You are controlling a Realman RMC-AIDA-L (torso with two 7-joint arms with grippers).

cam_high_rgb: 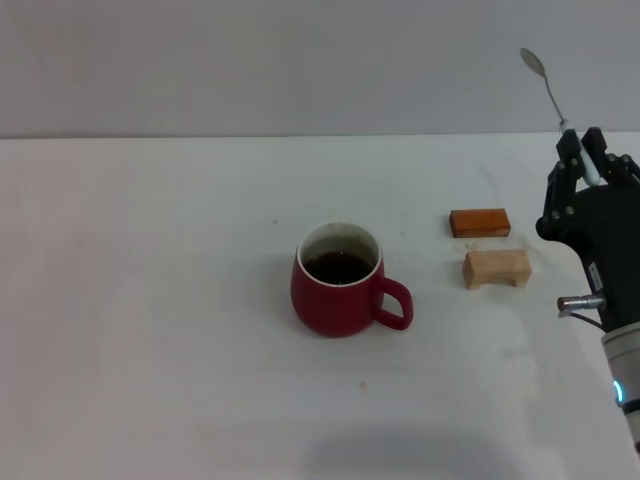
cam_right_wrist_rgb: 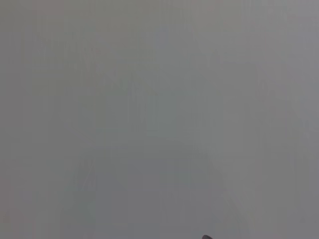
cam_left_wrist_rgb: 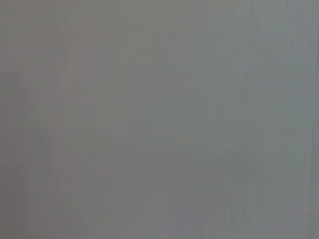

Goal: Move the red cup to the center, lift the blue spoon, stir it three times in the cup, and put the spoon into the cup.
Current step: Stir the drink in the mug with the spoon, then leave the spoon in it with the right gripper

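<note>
The red cup (cam_high_rgb: pixel 340 281) stands near the middle of the white table, handle toward the right, dark liquid inside. My right gripper (cam_high_rgb: pixel 588 160) is raised at the right edge of the head view and is shut on the blue spoon (cam_high_rgb: pixel 550 95). The spoon's silver bowl points up and away, above the table's far edge, and its pale handle sits between the fingers. The spoon is well to the right of the cup and higher. The left gripper is out of view. Both wrist views show only plain grey.
An orange-brown block (cam_high_rgb: pixel 480 222) and a small wooden block (cam_high_rgb: pixel 496 268) lie on the table (cam_high_rgb: pixel 150 330) between the cup and my right arm. A grey wall stands behind the table's far edge.
</note>
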